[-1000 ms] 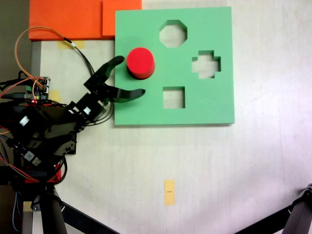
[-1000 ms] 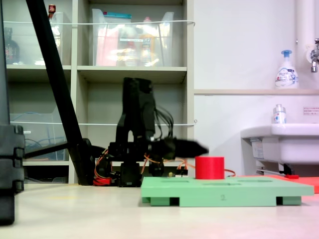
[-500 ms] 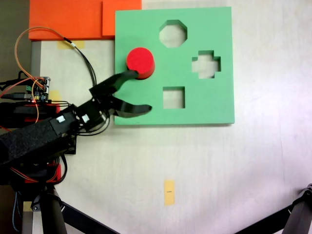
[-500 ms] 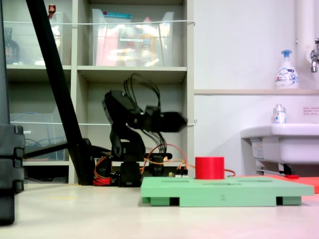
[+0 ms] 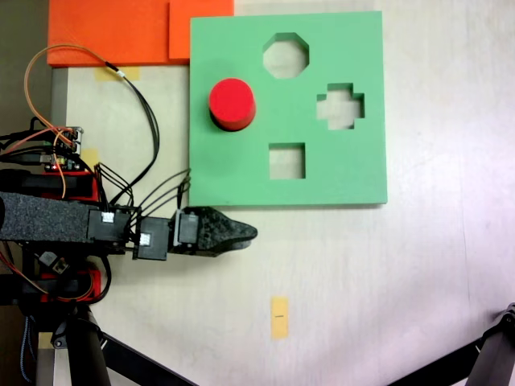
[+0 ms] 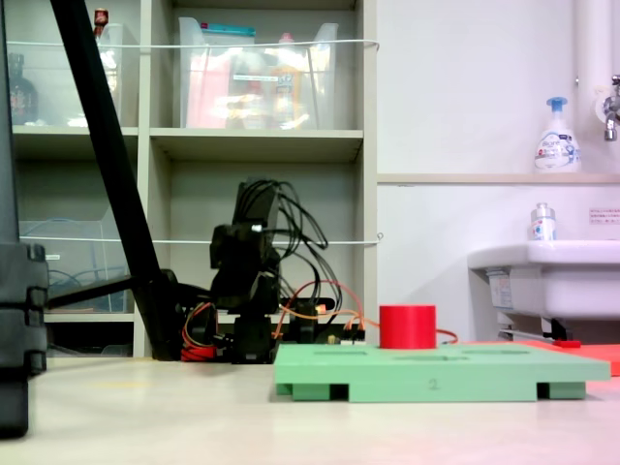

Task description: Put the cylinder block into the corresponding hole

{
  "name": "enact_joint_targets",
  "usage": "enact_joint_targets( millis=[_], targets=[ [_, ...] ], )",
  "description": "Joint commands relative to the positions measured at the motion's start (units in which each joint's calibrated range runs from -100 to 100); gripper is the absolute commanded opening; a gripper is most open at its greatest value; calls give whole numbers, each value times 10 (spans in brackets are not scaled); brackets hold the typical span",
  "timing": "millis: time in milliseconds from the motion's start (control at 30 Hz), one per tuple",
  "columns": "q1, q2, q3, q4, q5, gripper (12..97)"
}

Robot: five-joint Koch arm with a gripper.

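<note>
The red cylinder block (image 5: 232, 101) stands upright on the left part of the green foam board (image 5: 354, 173). In a fixed view from the side, the cylinder block (image 6: 407, 325) rises well above the board's top (image 6: 441, 370). The corresponding hole is hidden under it; only a dark sliver shows at its base. My gripper (image 5: 251, 233) hovers over the bare table below the board's lower left corner, well clear of the block. Its jaws lie together as one dark tapered shape, holding nothing. From the side, the gripper (image 6: 247, 262) faces the camera.
The board also has an octagonal cutout (image 5: 286, 55), a cross cutout (image 5: 340, 106) and a square cutout (image 5: 286, 160). Orange foam sheets (image 5: 113, 32) lie at the upper left. A yellow tape mark (image 5: 278, 317) sits on the table. Wires (image 5: 145, 112) loop near the arm's base.
The arm has swung away from the block, off the board's left edge and down to the table below its corner. The jaws, spread wide before, have come together. The block has not moved.
</note>
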Motion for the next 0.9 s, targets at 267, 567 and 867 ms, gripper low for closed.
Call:
enact_joint_targets(
  millis=[267, 567, 867],
  targets=[
    [-4, -7, -171, -12, -8, 481],
    [-3, -7, -171, -129, 9, 481],
    [-1, -7, -171, -179, 9, 485]
  ],
)
